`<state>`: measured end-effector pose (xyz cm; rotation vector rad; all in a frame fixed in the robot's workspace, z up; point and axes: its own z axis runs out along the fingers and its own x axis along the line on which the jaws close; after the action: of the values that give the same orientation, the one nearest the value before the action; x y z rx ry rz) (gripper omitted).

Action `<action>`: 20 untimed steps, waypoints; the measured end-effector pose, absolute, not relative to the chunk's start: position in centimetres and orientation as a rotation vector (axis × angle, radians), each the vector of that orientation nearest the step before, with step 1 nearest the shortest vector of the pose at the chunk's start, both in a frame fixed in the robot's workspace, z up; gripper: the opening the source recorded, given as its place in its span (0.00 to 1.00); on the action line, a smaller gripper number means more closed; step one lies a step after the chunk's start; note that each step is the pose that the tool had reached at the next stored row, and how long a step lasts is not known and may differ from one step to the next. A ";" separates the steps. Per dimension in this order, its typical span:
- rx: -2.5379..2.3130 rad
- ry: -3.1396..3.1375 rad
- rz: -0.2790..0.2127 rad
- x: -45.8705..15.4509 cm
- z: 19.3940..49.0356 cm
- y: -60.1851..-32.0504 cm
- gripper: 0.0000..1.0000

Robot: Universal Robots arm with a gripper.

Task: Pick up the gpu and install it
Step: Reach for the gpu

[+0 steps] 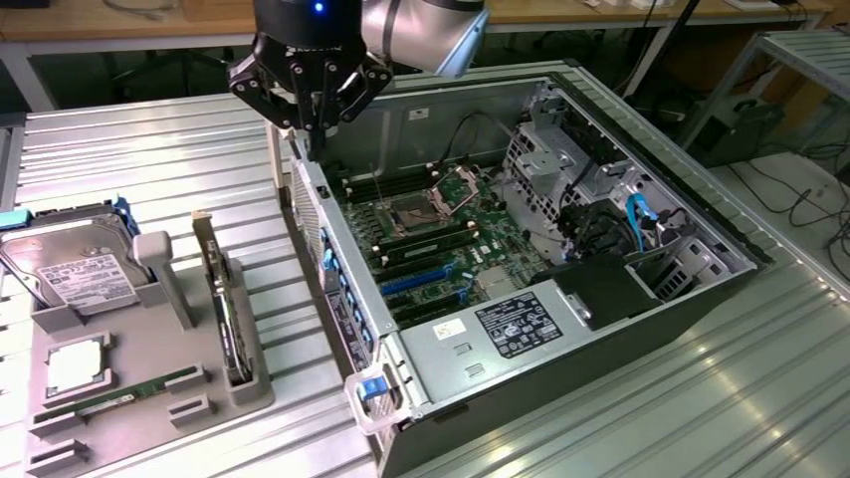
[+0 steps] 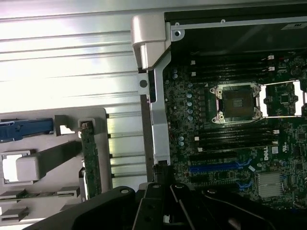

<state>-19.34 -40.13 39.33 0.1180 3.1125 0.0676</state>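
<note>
One black hand (image 1: 309,125), closed and empty; thin green gpu (image 2: 90,158) stands edgewise in grey moulded tray (image 1: 133,438).

I read the gpu (image 1: 229,309) standing in the holder tray (image 1: 146,413) — computer case (image 1: 664,339) beside it, toward the exterior view's right.

The exterior camera is standing off the arm, looking down obliquely from well above the surface (image 1: 159,149) and taking in the whole open computer case (image 1: 691,329) and the grey parts holder (image 1: 133,430). The wrist camera is looking straight down, close above the case wall (image 2: 160,120), past the tool (image 2: 162,175). Both views are sharing the motherboard (image 1: 439,229), case wall and holder.
</note>
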 end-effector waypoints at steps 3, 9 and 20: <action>0.118 3.112 0.068 -19.6 39.3 -40.1 0.11; 0.118 3.112 0.068 -20.2 39.3 -40.2 0.11; 0.118 3.112 0.068 -21.2 39.3 -40.3 0.11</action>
<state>-21.18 -40.26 39.33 0.1181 3.1125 0.0677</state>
